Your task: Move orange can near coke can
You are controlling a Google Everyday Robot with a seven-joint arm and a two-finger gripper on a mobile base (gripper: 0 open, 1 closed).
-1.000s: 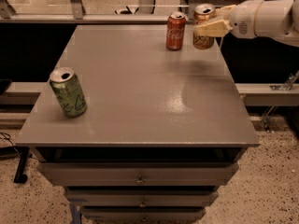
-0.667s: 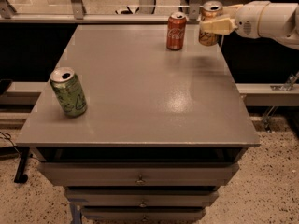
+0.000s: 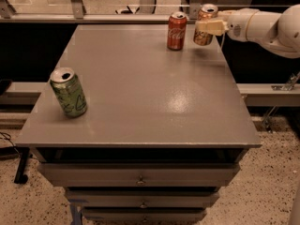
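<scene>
The orange can (image 3: 206,24) is upright at the far right of the grey table (image 3: 140,93), a coppery can with a silver top. My gripper (image 3: 209,27) reaches in from the right on a white arm and is shut on the orange can, holding it clear of the table's surface. The coke can (image 3: 176,30), bright red with white script, stands upright just left of the orange can, a small gap between them.
A green can (image 3: 69,92) stands tilted near the table's left front edge. The table has drawers (image 3: 140,179) below its front. A rail (image 3: 117,6) runs behind the far edge. My arm (image 3: 267,25) hangs over the right side.
My gripper has carried the orange can slightly down and toward the far edge, staying right of the coke can. The coke can and the green can have not moved.
</scene>
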